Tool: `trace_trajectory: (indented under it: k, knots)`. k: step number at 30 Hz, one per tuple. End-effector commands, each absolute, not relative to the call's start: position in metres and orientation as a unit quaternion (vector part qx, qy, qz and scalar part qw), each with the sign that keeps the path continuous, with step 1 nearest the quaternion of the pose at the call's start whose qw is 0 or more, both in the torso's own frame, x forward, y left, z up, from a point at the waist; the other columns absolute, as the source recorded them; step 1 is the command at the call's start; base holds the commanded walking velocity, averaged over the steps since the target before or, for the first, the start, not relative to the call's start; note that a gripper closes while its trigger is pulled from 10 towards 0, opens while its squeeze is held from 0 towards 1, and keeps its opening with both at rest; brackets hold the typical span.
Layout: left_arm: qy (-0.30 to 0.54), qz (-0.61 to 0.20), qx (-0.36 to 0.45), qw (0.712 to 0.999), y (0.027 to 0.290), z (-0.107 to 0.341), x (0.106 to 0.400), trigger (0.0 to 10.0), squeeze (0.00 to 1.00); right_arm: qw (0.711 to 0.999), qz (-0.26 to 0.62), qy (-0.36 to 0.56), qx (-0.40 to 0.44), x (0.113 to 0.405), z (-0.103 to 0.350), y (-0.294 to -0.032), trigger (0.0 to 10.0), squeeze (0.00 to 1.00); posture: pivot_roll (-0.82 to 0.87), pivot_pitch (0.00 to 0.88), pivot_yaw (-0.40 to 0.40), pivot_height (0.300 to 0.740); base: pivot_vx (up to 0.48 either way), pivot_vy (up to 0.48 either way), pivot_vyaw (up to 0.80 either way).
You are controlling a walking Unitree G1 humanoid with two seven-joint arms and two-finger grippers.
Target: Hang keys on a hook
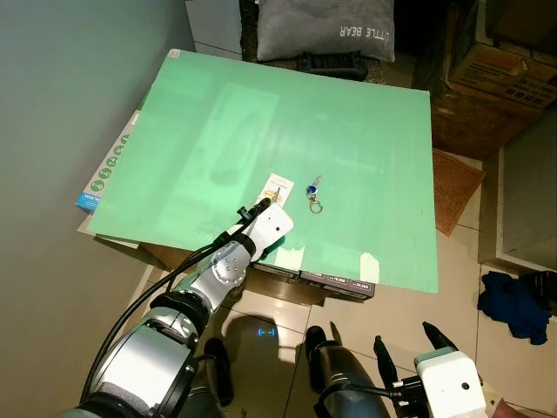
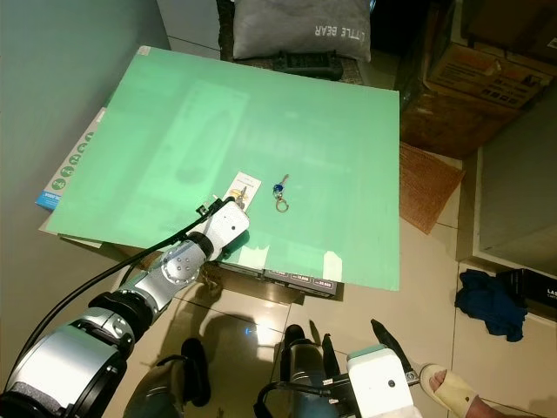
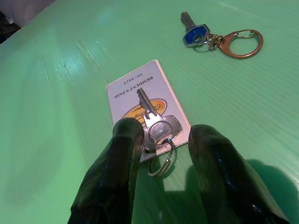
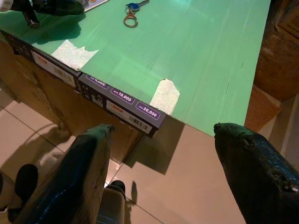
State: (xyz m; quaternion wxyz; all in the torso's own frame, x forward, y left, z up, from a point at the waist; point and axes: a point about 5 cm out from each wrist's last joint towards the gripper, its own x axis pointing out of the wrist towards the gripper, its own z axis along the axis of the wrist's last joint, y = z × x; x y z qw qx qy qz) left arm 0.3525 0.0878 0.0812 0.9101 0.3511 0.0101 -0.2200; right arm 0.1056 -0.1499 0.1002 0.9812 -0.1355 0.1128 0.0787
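Observation:
A silver key (image 3: pixel 156 127) on a small ring lies on a white resident-pass card (image 3: pixel 135 91) on the green board (image 1: pixel 261 113). My left gripper (image 3: pixel 161 136) is low over the board, open, one finger on each side of the key's head and ring. In the left eye view the left gripper (image 1: pixel 258 207) sits at the card's near end. A blue-headed key with a copper clasp (image 1: pixel 314 193) lies a little to the right, apart from the fingers. My right gripper (image 4: pixel 161 135) hangs open, in front of the board's front right corner.
The board rests on boxes with purple labels (image 4: pixel 121 105), and masking tape (image 4: pixel 164 95) is stuck along its front edge. A grey cushion (image 1: pixel 326 26) lies behind, cardboard boxes (image 1: pixel 505 52) and a brown mat (image 1: pixel 457 187) to the right. A blue cloth (image 1: pixel 513 300) and a person's sandalled foot (image 2: pixel 452 390) are on the tiled floor.

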Motion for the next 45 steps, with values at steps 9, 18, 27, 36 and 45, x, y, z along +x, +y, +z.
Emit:
trace_trajectory:
  k: [9, 18, 27, 36, 45]
  knots:
    - [0.038, -0.223, 0.373, 0.9, 0.095, 0.067, 0.346, 0.0, 0.0, 0.98, 0.077, 0.117, -0.141, 0.103, 0.101, -0.151, 10.0, 0.0, -0.33, 0.368, -0.021, 0.74, 0.0, 0.0, 0.0]
    - [0.044, -0.231, 0.388, 0.891, 0.101, 0.062, 0.343, 0.0, 0.0, 0.98, 0.079, 0.118, -0.141, 0.103, 0.1, -0.15, 10.0, 0.0, -0.32, 0.366, -0.021, 0.74, 0.0, 0.0, 0.0]
    - [0.033, -0.25, 0.386, 0.887, 0.095, 0.06, 0.339, 0.0, 0.0, 0.979, 0.079, 0.12, -0.142, 0.103, 0.1, -0.151, 10.0, 0.0, -0.32, 0.37, -0.025, 0.74, 0.0, 0.0, 0.0]
    - [0.013, -0.26, 0.364, 0.894, 0.086, 0.064, 0.338, 0.0, 0.0, 0.979, 0.079, 0.119, -0.142, 0.107, 0.098, -0.151, 10.0, 0.0, -0.32, 0.361, -0.02, 0.74, 0.0, 0.0, 0.0]
    - [-0.01, -0.225, 0.182, 0.957, 0.088, 0.081, 0.342, 0.0, 0.0, 0.985, 0.07, 0.08, -0.134, 0.146, 0.091, -0.15, 10.0, 0.0, -0.25, 0.24, 0.013, 0.74, 0.0, 0.0, 0.0]
